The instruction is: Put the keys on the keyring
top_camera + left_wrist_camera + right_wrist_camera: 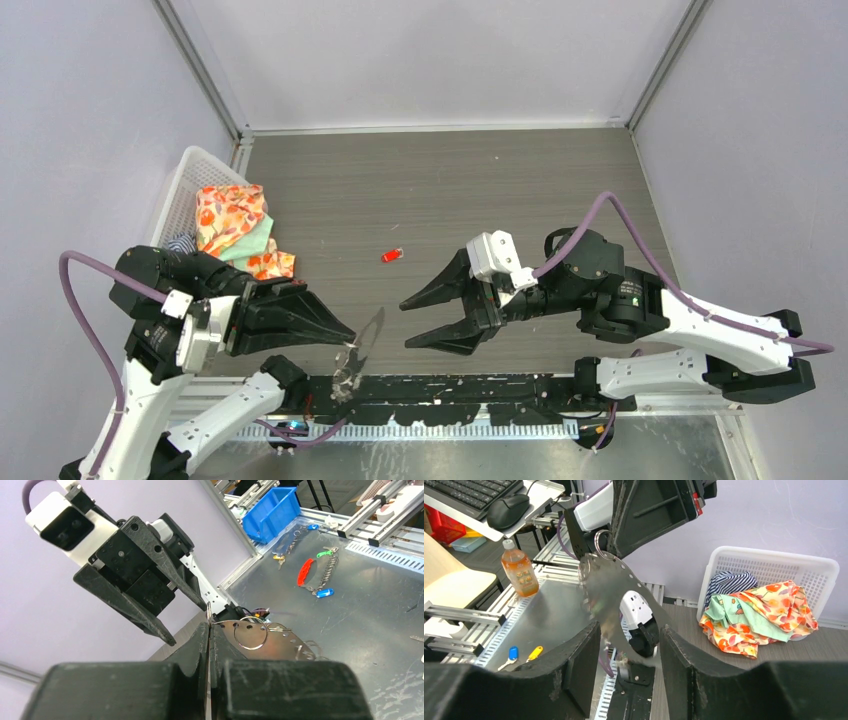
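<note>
The key [392, 255], tiny with a red head, lies alone on the dark table, beyond both grippers. My left gripper [347, 331] is shut on the edge of the keyring [358, 352], a thin shiny metal piece with holes and a silver wire ring [251, 632], held up over the table's near edge. In the left wrist view the left gripper [209, 629] pinches it edge-on. My right gripper [407, 323] stands open just right of the keyring, pointing at it, nothing between its fingers. In the right wrist view the keyring [614, 587] hangs, blurred, beyond the open right gripper [630, 630].
A white basket [190, 175] with flowered cloth [236, 225] sits at the table's left edge. Off the table, on the metal bench, lie a bottle [519, 570], blue and yellow key tags [513, 653], a red-handled chain [304, 572] and a blue bin [272, 512].
</note>
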`<act>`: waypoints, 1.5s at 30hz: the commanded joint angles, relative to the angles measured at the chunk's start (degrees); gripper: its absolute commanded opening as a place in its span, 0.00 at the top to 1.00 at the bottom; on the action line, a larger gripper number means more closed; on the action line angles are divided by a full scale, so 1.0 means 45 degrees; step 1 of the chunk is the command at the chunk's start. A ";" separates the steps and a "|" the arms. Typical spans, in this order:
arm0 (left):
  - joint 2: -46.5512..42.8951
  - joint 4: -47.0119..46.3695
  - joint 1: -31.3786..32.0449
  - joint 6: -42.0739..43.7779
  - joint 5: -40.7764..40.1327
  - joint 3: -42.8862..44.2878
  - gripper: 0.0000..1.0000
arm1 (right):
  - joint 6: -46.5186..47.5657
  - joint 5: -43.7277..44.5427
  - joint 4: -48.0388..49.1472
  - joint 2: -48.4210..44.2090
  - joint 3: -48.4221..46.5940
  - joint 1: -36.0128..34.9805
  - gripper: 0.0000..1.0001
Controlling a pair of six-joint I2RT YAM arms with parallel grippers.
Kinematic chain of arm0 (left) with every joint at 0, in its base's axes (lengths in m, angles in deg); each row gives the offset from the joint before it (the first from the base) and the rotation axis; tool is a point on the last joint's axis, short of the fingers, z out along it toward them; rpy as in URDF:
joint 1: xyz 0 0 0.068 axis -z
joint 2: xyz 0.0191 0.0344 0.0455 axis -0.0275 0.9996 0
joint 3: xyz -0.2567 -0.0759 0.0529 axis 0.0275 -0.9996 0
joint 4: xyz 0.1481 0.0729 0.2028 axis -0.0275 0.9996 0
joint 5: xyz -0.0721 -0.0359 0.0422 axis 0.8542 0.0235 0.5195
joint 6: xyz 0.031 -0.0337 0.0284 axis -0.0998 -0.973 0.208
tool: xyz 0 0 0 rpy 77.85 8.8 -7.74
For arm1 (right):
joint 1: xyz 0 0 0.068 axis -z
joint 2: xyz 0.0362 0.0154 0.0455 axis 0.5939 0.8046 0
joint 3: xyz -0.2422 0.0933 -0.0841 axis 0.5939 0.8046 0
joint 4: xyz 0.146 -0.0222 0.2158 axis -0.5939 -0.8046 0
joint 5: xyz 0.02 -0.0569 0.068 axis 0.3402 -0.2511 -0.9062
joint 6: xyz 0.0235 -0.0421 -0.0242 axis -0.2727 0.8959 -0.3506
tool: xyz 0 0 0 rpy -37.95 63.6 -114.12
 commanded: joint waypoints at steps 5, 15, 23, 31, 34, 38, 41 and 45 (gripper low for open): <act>0.0068 -0.0932 0.0016 -0.1878 -0.1510 -0.0195 1.00 | 0.0218 0.0095 0.0786 0.0385 -0.0857 -0.0026 0.52; 0.0345 0.3254 0.0010 0.0017 -0.2988 0.0242 1.00 | 0.0613 0.1223 -0.1582 0.0831 -0.2234 -0.0026 0.47; 0.0986 0.6321 0.0009 0.0591 -0.4461 0.1153 1.00 | 0.0566 0.2195 -0.3252 0.1499 -0.3484 -0.0020 0.49; 0.0911 0.6452 0.0016 -0.0465 -0.6452 0.1110 1.00 | -0.0077 0.4275 -0.2937 0.1359 -0.2245 -0.0030 0.31; 0.0887 0.6605 0.0002 -0.0848 -0.7598 0.0922 1.00 | -0.0430 0.5168 -0.2256 0.1209 -0.1401 -0.0026 0.21; 0.1127 0.7011 0.0014 -0.1318 -0.9173 0.0833 1.00 | -0.0953 0.6098 -0.1776 0.1326 -0.0704 -0.0060 0.15; 0.1357 0.7306 0.0015 -0.1460 -1.0130 0.0921 1.00 | -0.1053 0.7317 -0.1320 0.1647 -0.0315 -0.0243 0.07; 0.1415 0.7301 0.0017 -0.1549 -1.1090 0.0844 1.00 | -0.1025 0.7957 -0.0120 0.1943 0.0284 -0.0608 0.00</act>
